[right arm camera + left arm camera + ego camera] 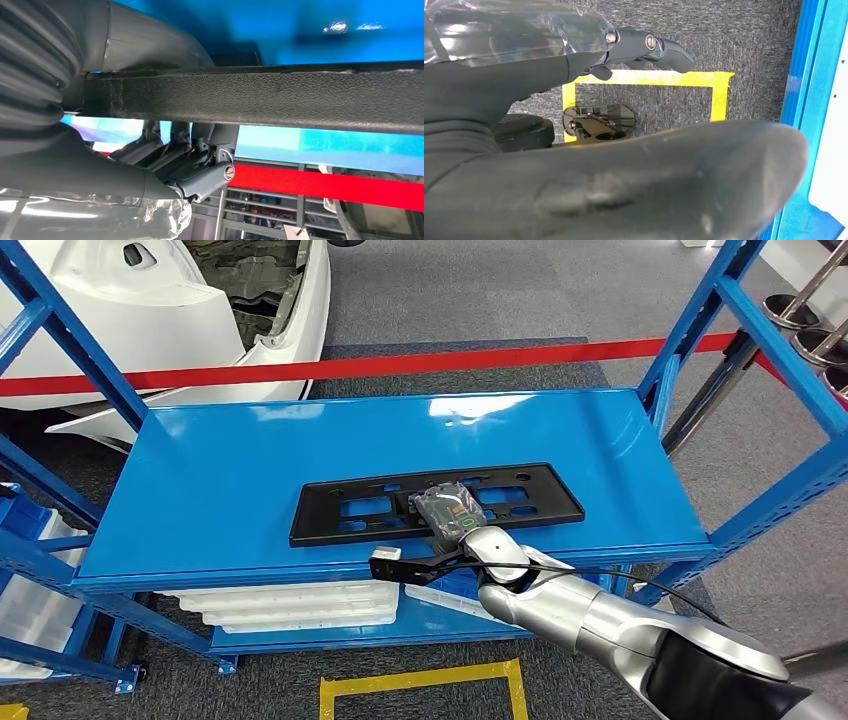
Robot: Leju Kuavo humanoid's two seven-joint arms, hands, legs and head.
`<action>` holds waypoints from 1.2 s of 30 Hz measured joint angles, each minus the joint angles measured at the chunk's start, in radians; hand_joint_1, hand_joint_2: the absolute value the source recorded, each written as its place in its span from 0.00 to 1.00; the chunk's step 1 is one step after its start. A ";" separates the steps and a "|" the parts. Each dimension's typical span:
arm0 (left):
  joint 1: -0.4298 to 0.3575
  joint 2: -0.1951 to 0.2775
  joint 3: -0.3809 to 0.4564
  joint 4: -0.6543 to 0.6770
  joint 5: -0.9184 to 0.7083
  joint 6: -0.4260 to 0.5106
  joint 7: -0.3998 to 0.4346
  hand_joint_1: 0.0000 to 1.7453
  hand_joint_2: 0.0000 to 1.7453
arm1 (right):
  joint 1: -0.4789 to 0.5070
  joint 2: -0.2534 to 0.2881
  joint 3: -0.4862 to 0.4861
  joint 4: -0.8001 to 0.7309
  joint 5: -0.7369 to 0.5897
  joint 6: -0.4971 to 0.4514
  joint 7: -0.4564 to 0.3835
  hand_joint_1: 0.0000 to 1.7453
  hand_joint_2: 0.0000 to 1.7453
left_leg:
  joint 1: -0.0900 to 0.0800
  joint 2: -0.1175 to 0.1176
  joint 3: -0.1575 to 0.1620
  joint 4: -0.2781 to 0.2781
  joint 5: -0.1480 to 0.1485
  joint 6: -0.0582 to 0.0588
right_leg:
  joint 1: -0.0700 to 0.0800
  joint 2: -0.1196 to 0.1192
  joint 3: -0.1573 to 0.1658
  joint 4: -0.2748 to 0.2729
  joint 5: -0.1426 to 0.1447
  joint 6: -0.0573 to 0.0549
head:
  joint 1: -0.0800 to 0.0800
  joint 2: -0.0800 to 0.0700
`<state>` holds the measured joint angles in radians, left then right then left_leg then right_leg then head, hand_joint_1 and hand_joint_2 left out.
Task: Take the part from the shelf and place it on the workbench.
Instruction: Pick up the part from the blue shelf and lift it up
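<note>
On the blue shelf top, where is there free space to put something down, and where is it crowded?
The shelf top is bare on its left part, beside the black part, and along the back strip between the part and the rear edge. The right end past the part is also free. It is crowded at the front middle, where the right hand holds the part up.

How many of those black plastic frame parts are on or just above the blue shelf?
1. The black frame part is held up off the shelf top near the front edge of the blue shelf, with the right hand closed on its near edge. None other shows there.
</note>
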<state>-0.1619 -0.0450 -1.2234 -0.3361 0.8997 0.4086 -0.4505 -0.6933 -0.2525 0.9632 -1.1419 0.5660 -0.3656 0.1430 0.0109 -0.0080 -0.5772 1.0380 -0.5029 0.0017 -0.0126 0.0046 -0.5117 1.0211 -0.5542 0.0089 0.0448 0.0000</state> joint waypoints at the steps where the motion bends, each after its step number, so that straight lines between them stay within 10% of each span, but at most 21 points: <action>1: 0.000 0.000 0.000 0.000 0.000 0.000 0.000 0.00 0.00 | 0.000 0.000 0.000 0.001 0.000 -0.001 0.000 1.00 1.00 | 0.000 0.000 0.000 0.000 0.000 0.000 | 0.000 0.000 0.000 0.000 0.000 0.000 | 0.000 0.000; 18: 0.002 0.000 0.000 0.000 0.016 0.007 -0.005 0.00 0.00 | -0.008 -0.004 -0.009 -0.004 0.040 -0.051 0.010 1.00 1.00 | 0.000 0.000 0.000 0.000 0.000 0.000 | 0.000 0.000 0.000 0.000 0.000 0.000 | 0.000 0.000; 36: 0.012 0.000 0.000 0.000 0.052 0.028 -0.022 0.00 0.00 | -0.002 -0.092 -0.101 -0.365 0.495 -0.005 0.179 1.00 1.00 | 0.000 0.000 0.001 0.000 0.000 0.000 | 0.000 0.000 -0.001 0.000 0.000 0.000 | 0.000 0.000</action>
<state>-0.1496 -0.0450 -1.2230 -0.3361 0.9516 0.4361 -0.4727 -0.6957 -0.3441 0.8623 -1.5074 1.0605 -0.3707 0.3222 0.0109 -0.0076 -0.5766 1.0381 -0.5029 0.0017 -0.0128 0.0051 -0.5124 1.0211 -0.5541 0.0089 0.0448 0.0000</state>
